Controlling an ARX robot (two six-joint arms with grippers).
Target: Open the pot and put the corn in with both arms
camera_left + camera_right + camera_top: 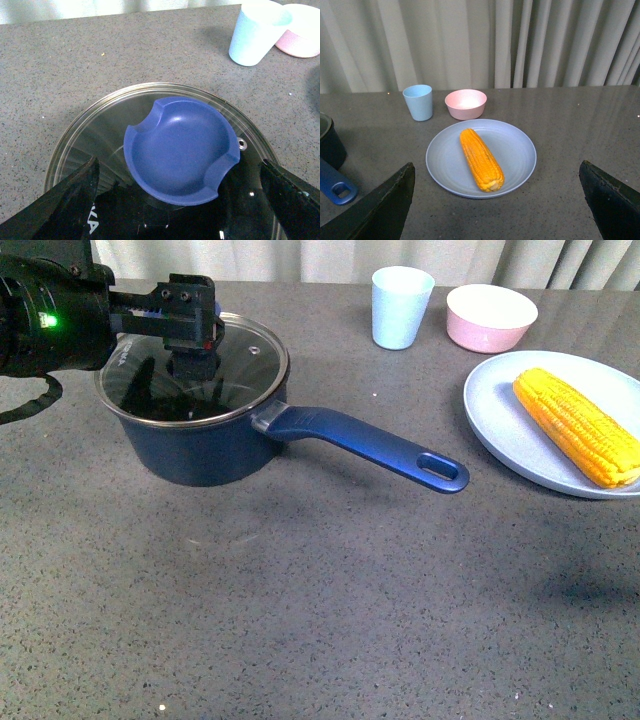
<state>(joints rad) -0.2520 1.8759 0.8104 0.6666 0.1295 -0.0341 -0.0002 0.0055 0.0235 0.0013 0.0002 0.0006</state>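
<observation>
Grey speckled worktop fills the front view, with a pale pleated curtain hanging behind its far edge. Toward 10 o'clock on it stands the dark blue pot. Its glass lid is seated on the rim, and its long handle reaches out toward 4 o'clock. The left hand hangs directly over the lid, with a green light glowing on the arm behind it. In the left wrist view the blue knob lies between the two black fingers. They stand wide apart on either side of it, with a gap to each (released, gripping nothing).

At 2 to 3 o'clock, well apart from the pot, a pale blue plate carries the corn. The cob lies flat on it, running from 10 o'clock to 4 o'clock. A light blue cup stands at about 12 to 1 o'clock near the far edge. A pink bowl sits near it at the cup's 3 o'clock, and both are behind the plate.

The right hand does not appear in the front view. Its wrist camera shows it above the worktop and facing the plate, its fingers spread wide and empty. The corn is seen in the gap between them, untouched.
</observation>
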